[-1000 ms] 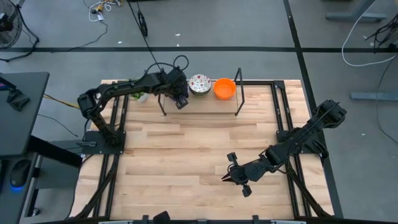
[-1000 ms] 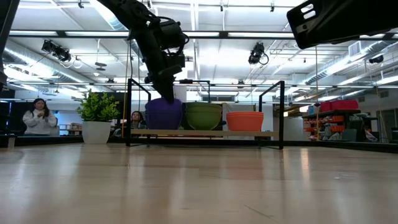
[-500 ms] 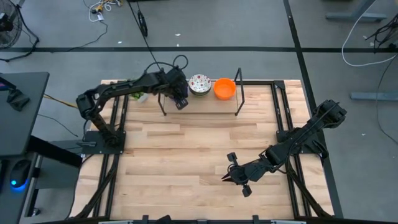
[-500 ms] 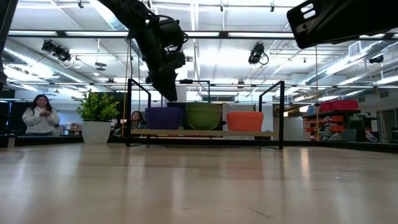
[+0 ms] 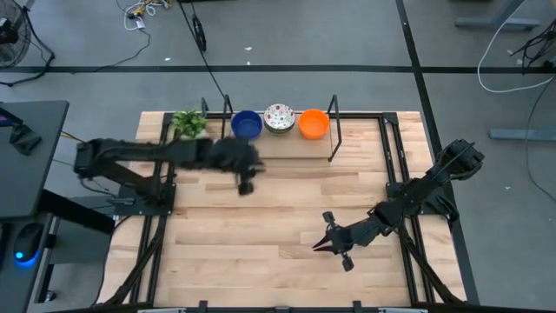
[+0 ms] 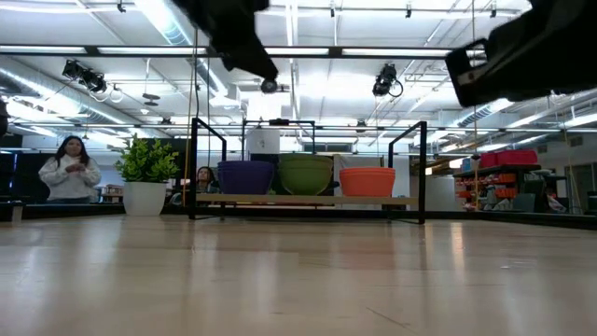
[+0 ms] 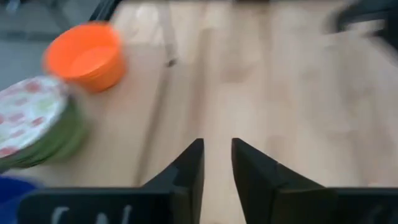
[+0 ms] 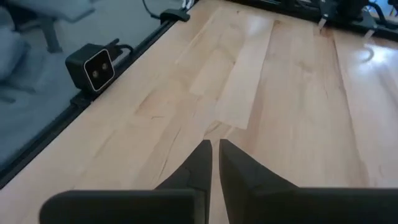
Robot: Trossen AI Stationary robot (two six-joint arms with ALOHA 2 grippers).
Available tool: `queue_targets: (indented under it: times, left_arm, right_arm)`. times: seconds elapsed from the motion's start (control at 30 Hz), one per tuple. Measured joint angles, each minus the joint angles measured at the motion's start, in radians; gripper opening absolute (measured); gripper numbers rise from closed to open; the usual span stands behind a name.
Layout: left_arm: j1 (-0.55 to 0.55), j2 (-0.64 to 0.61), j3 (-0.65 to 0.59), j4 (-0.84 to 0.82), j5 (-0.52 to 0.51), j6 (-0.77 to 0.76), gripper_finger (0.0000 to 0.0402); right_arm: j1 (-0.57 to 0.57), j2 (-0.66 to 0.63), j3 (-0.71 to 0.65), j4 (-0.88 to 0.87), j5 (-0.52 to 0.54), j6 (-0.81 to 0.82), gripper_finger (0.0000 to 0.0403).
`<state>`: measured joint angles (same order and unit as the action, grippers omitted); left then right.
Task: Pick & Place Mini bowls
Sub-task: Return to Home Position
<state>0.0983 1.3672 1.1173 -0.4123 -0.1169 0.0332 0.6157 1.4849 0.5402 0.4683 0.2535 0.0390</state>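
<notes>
All the mini bowls in view are standing in a row on the shelf (image 6: pixel 410 200), in the upper middle of the high view: the blue bowls (image 5: pixel 247 124) on the left, the speckled bowls (image 5: pixel 279 116) in the middle, the orange bowls (image 5: pixel 314 123) on the right. No bowl is lying on the table (image 5: pixel 261 235), so the placing looks finished, and I judge that the step in hand is the going home of the arms.

The left gripper (image 5: pixel 245 181) is hanging over the table just below the blue bowls in the frame. Its jaws are standing only a little apart and are holding nothing. The right gripper (image 5: pixel 318 246) is waiting at lower right of centre, with its jaws almost closed and empty.

The next move is asking the left arm to fold toward its base at the left edge, keeping clear of the shelf frame and the potted plant (image 5: pixel 188 123).
</notes>
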Motion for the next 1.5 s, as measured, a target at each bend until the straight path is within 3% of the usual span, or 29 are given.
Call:
queue_targets:
  times: [0.23,0.47,0.8,0.97,1.27,1.5]
  left_arm:
    - [-0.222,-0.3,-0.419,0.355,-0.014,-0.148,0.0054]
    - [-0.321,-0.688,-0.7,0.452,-0.116,-0.222,0.0034]
    - [-0.326,-1.164,-0.878,0.428,-0.065,-0.147,0.0006]
    - [-0.326,-1.333,-0.894,0.296,-0.061,-0.101,0.0005]
    - [-0.324,-1.367,-0.919,0.254,-0.01,-0.055,0.0004]
    - [-0.324,-1.363,-1.041,0.507,0.073,-0.047,0.0003]
  right_arm:
    - [-0.025,0.0,-0.094,0.179,0.0,0.052,0.0032]
    - [-0.069,0.0,-0.095,0.209,0.0,0.039,0.0032]
    - [-0.133,0.0,-0.095,0.231,0.0,0.03,0.0032]
    - [-0.135,0.0,-0.095,0.228,-0.003,0.053,0.0032]
    - [-0.135,0.0,-0.096,0.232,-0.01,0.057,0.0032]
    - [-0.141,0.0,-0.096,0.239,-0.01,0.05,0.0032]
